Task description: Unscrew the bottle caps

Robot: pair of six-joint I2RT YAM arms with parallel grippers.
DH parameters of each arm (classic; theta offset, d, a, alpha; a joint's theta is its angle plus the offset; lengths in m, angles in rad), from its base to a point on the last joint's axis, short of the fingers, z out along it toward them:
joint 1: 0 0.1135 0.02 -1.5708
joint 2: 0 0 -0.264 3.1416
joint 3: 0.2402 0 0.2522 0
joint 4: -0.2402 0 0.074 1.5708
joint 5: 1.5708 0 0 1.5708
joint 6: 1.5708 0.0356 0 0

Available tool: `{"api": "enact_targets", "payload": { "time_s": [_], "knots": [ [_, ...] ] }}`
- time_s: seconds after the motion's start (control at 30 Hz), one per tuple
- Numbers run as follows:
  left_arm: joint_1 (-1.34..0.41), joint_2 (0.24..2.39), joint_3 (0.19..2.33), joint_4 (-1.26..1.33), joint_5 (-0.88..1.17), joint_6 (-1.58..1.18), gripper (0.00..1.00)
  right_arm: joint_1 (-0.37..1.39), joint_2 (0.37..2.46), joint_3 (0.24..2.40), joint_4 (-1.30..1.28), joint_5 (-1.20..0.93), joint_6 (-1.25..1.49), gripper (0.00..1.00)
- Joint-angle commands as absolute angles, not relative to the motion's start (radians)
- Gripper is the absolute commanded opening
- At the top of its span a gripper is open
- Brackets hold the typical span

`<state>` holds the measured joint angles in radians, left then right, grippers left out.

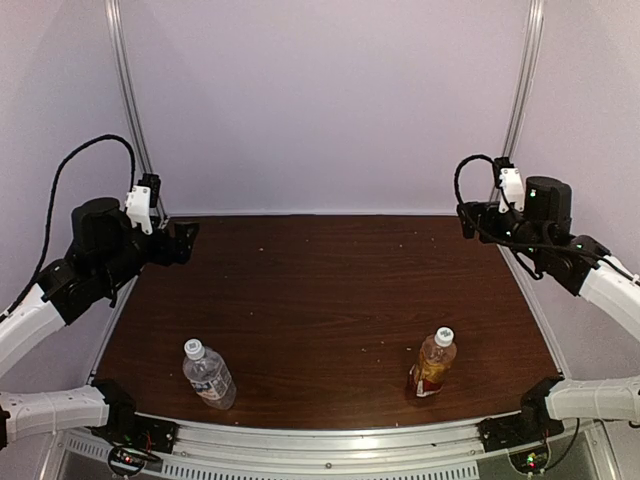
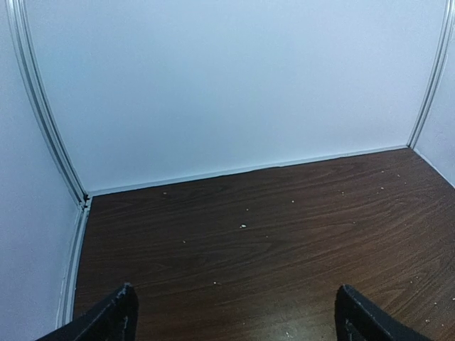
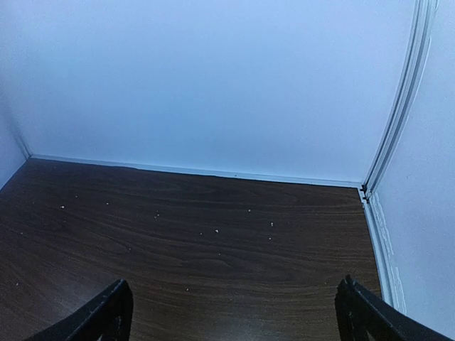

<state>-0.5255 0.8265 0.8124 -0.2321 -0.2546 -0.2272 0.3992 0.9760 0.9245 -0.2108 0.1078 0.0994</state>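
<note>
We look down on a dark wood table (image 1: 320, 290) with two robot arms bolted at its near edge.

Close to the table's near edge, on its left side, the clear bottle (image 1: 211, 378) appears to stand upright, with its white cap (image 1: 194, 349) on the neck. Close to the same edge, on the table's right side, the amber bottle (image 1: 433, 369) also appears upright, and its own white cap (image 1: 444, 336) is on too. The two bottles are well apart, and nothing touches either one.

The left arm (image 1: 60, 285) rises from the table's near left corner and folds back on itself. Its elbow is out past the table's left edge. The left gripper (image 1: 186, 240) is held above the table's far left part and aimed inward. Its wrist camera shows its fingers (image 2: 114, 316) spread wide, with only bare wood between them.

The right arm (image 1: 600, 275) mirrors this from the table's near right corner. The right gripper (image 1: 466, 216) is held above the table's far right part. Its fingers (image 3: 370, 312) are likewise spread wide over bare wood.

Both grippers are well apart from the bottles. A plain pale back wall (image 1: 320, 100) closes the table's far edge.
</note>
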Motion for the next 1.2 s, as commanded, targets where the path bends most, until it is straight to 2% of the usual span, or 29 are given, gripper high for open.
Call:
{"api": "enact_targets", "payload": {
  "time_s": [0.0,0.5,0.8,1.17],
  "knots": [
    [-0.532,0.828,0.804,-0.164,-0.231,-0.234,0.98,0.407,0.972,0.912,-0.215,0.091,0.087,1.00],
    [-0.532,0.842,0.833,-0.222,-0.214,-0.243,0.98,0.408,0.985,0.939,-0.255,0.086,0.098,1.00],
    [-0.532,0.925,0.956,-0.443,-0.124,-0.226,0.98,0.408,0.978,1.011,-0.346,0.052,0.091,1.00],
    [-0.562,0.827,1.059,-0.754,-0.001,-0.265,0.98,0.408,0.994,1.011,-0.356,0.002,0.085,1.00]
  ]
}}
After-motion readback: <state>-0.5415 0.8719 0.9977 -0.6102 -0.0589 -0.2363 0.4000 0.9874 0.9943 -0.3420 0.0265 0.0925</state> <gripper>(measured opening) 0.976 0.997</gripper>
